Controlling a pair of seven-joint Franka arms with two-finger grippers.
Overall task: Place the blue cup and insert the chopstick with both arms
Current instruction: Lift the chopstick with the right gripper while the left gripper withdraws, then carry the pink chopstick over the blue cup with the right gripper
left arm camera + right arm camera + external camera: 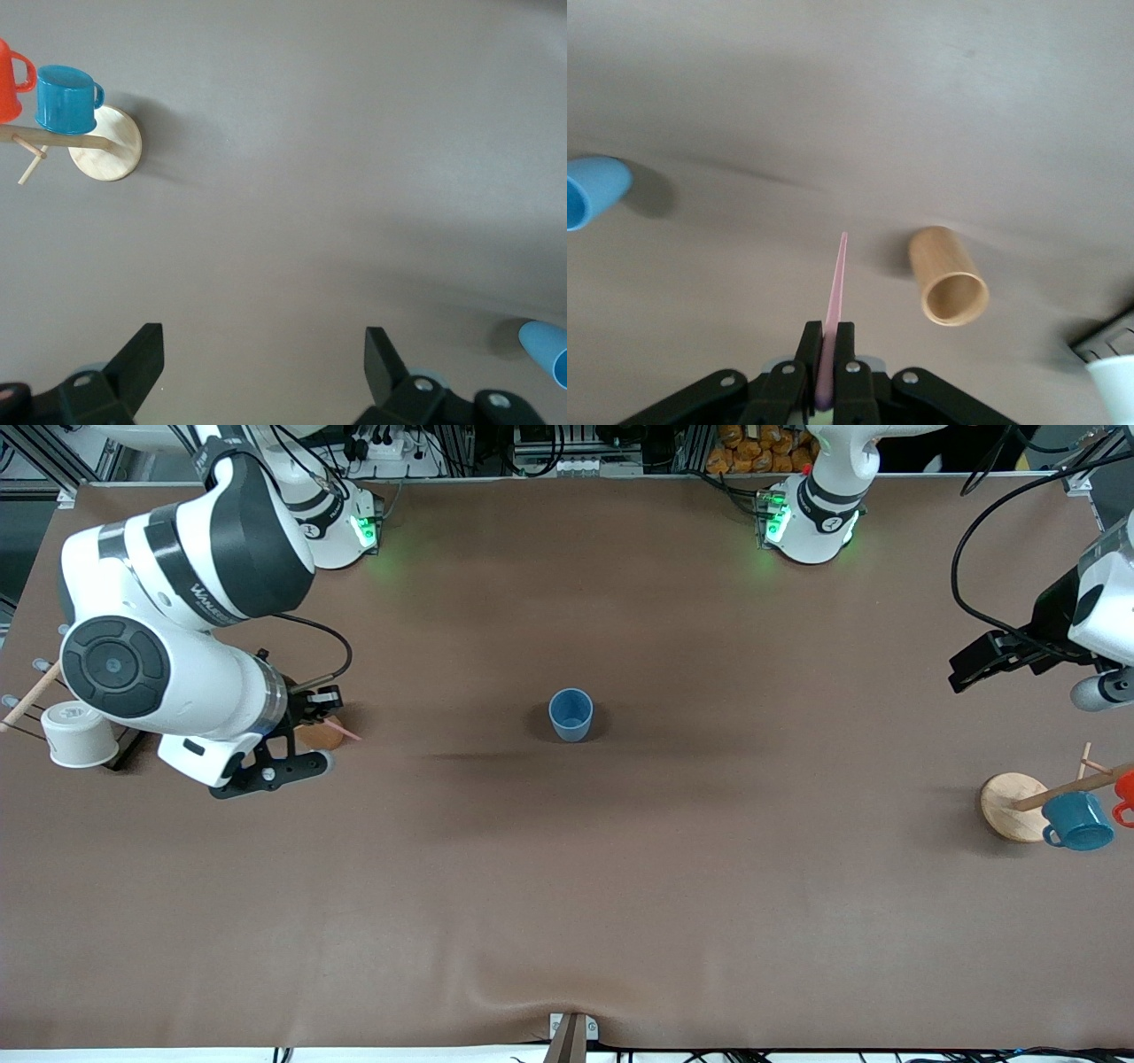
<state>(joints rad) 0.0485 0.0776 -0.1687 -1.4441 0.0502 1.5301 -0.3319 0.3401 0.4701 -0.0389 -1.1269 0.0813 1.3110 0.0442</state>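
Observation:
The blue cup (570, 715) stands upright and alone in the middle of the table, and shows at an edge of both wrist views (547, 350) (594, 190). My right gripper (330, 722) (829, 332) is shut on the thin pink chopstick (835, 292), whose free end (347, 733) juts out past the fingers. It hovers just beside the brown cup (317, 735) (948, 276) at the right arm's end of the table. My left gripper (974, 662) (264, 341) hangs open and empty over bare table at the left arm's end.
A wooden mug rack (1014, 806) (106, 143) at the left arm's end carries a teal mug (1076, 821) (66, 99) and a red mug (1125, 793) (9, 80). A white cup (78, 733) (1114, 385) and a pale dowel (31, 695) sit by the right arm.

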